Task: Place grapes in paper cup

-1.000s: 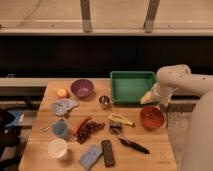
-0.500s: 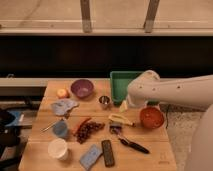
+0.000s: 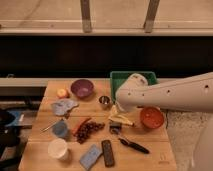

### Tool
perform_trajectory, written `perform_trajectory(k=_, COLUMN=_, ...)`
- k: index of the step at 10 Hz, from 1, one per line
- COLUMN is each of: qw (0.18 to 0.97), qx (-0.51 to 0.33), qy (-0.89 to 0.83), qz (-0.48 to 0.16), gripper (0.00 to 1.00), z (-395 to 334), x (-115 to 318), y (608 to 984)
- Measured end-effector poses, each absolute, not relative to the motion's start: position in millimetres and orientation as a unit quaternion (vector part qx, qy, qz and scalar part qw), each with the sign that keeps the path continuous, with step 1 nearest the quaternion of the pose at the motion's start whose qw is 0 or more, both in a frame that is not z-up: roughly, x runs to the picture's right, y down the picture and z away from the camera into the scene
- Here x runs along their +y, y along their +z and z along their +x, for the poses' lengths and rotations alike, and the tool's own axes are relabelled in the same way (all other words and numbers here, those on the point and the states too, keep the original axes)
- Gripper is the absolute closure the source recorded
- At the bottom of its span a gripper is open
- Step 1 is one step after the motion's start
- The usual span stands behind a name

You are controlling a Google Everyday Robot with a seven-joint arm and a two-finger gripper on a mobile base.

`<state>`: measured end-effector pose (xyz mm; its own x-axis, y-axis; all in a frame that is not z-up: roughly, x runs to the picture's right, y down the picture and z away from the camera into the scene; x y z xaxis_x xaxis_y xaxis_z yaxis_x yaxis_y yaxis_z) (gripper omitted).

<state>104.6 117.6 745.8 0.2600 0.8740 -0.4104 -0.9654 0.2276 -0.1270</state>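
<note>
Claw (image 3: 116, 111): spread wide, nothing gripped. It is held over the middle of the surface (image 3: 155, 150), over the banana (image 3: 123, 120); contact cannot be told.
Grapes (image 3: 90, 131): laid left of centre, toward the front edge.
Paper cup (image 3: 58, 148): stood upright at the front-left corner, near the grapes but apart.
Green bin (image 3: 125, 79): at the back edge, partly hidden by the arm (image 3: 170, 92).

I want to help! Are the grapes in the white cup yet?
Not yet. The grapes lie on the table, the paper cup stands apart, the gripper is over the banana.
</note>
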Motion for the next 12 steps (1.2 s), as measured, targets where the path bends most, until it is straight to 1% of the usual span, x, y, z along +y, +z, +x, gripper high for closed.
perform_trajectory(k=3, qw=0.774, qx=0.133, qy=0.589, qz=-0.189, gripper=0.2, z=100, x=122, y=751)
perform_trajectory(k=5, qw=0.785, qx=0.137, qy=0.571, qz=-0.201, gripper=0.2, z=75, x=122, y=761)
perform_trajectory(k=9, qw=0.785, qx=0.201, qy=0.533, qz=-0.246, gripper=0.2, z=11, x=123, y=784)
perform_trajectory(k=12, qw=0.782, qx=0.219, qy=0.515, qz=-0.274, gripper=0.2, z=-11, x=130, y=785)
